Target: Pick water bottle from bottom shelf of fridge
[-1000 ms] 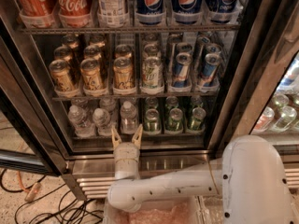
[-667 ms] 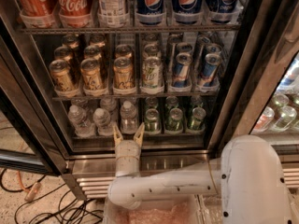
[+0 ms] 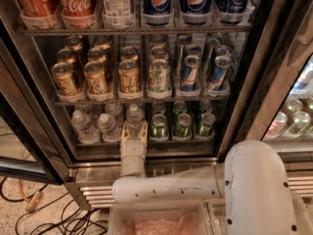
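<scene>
The fridge (image 3: 234, 112) stands open in front of me, with a dark interior. On its bottom shelf (image 3: 188, 142) stand several small clear water bottles with white caps at the left. My gripper (image 3: 134, 131) reaches into the shelf at the front right bottle (image 3: 135, 114). It is open, with one finger on each side of that bottle's lower body. Two more bottles (image 3: 106, 126) stand just left of it. My white arm (image 3: 166, 187) runs from the lower right to the gripper.
Green cans (image 3: 182, 125) stand right of the bottles on the same shelf. Gold cans (image 3: 95, 77) and blue cans fill the rack above. A glass-fronted cooler (image 3: 293, 119) is at the right. The ribbed steel grille (image 3: 95, 196) and floor cables (image 3: 29, 214) lie below.
My gripper has moved forward into the bottom shelf. Its fingers now flank the front right water bottle instead of standing in front of the shelf's front rail.
</scene>
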Robot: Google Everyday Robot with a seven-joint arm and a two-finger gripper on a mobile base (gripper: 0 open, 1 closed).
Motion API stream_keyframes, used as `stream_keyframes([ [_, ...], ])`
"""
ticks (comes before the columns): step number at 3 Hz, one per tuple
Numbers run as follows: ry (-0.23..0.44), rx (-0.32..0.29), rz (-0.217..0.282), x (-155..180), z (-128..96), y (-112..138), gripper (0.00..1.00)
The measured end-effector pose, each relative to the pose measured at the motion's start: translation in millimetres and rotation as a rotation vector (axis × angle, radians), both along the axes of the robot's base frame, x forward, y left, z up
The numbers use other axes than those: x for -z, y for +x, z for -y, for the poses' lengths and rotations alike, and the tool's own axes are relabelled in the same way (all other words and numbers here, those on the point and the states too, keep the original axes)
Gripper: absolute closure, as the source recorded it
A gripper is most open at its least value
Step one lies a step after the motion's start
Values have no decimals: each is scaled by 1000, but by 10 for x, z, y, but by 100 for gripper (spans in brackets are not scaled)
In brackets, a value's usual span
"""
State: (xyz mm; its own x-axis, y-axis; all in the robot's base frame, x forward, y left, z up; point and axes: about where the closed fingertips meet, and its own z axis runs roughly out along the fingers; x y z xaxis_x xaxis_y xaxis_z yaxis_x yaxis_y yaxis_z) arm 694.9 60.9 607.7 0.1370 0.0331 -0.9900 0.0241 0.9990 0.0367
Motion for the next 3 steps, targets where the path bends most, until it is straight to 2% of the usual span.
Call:
stream_keyframes([
  [1, 4, 0, 6, -13, -17, 61, 39],
  [2, 5, 0, 7, -16, -20, 68, 53],
  [3, 22, -21, 25, -100, -84, -41, 76],
])
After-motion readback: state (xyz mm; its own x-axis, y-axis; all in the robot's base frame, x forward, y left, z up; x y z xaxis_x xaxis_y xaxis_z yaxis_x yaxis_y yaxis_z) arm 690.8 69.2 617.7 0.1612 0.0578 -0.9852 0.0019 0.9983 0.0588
